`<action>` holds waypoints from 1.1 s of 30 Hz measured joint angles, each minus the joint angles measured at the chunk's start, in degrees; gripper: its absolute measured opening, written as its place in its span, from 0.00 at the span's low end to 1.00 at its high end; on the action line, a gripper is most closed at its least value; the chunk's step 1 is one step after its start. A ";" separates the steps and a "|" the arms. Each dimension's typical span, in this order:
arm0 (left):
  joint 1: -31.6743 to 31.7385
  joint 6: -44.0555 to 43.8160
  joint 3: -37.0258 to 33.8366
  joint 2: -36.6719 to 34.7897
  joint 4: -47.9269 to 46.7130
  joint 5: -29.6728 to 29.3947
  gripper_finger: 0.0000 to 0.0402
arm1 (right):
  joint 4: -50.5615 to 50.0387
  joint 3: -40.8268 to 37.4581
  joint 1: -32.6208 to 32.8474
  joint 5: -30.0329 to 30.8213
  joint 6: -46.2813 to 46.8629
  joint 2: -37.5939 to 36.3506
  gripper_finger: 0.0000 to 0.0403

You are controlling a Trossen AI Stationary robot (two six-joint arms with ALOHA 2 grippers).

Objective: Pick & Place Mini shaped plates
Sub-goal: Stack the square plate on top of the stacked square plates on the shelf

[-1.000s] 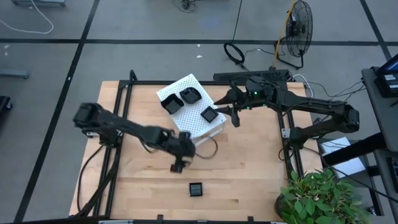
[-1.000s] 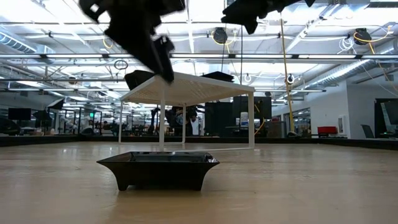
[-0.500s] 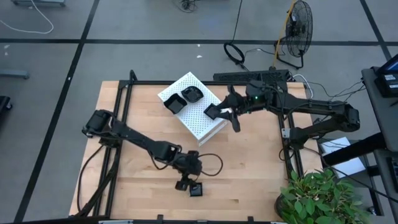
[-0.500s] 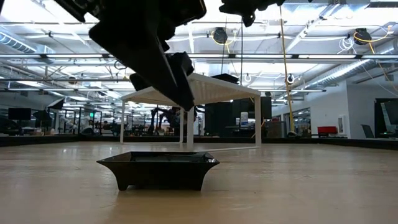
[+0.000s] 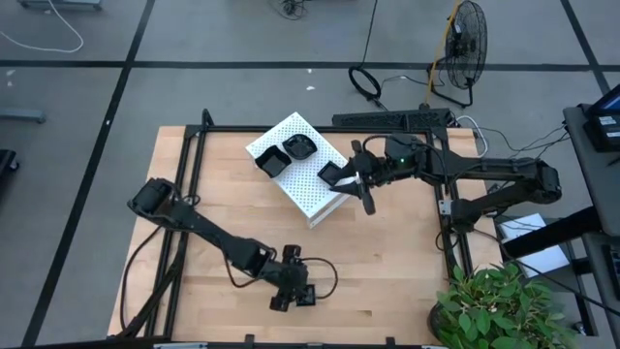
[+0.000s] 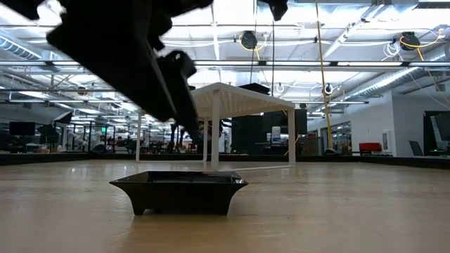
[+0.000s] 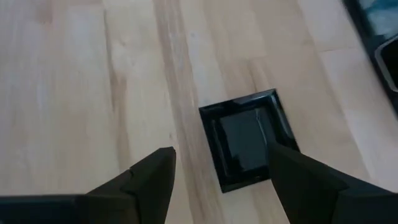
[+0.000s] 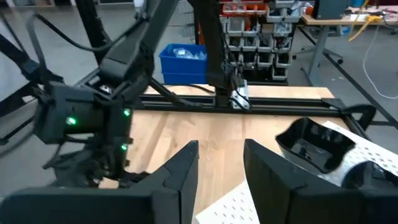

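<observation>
One small square black plate [image 7: 249, 140] rests flat on its base on the wooden table near the front edge [image 5: 306, 295], [image 6: 179, 191]. My left gripper [image 7: 221, 154] hovers open just above it, slanting down, one finger on either side of the plate's near part, touching nothing; in the low view its dark fingers [image 6: 184, 105] hang clear above the rim. Three more black plates [image 5: 268, 163], [image 5: 296, 147], [image 5: 329, 174] lie on top of the white perforated box [image 5: 302, 179]. My right gripper [image 5: 365, 191] is held high at the box's right corner, open and empty [image 8: 219, 165].
The white box stands on thin legs at the table's far middle [image 6: 218, 95]. A black frame rail [image 5: 194, 184] runs along the table's left side, and a potted plant [image 5: 494, 305] stands at the near right corner. Bare wood lies around the lone plate.
My left gripper has swung from beside the white box toward the table's near edge and come down, ending just over the lone plate with its fingers still open. The plate has not moved.
</observation>
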 joint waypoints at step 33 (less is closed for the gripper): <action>0.09 -7.77 0.04 6.59 3.21 5.80 0.03 | 0.08 0.00 3.87 0.11 0.04 0.00 0.29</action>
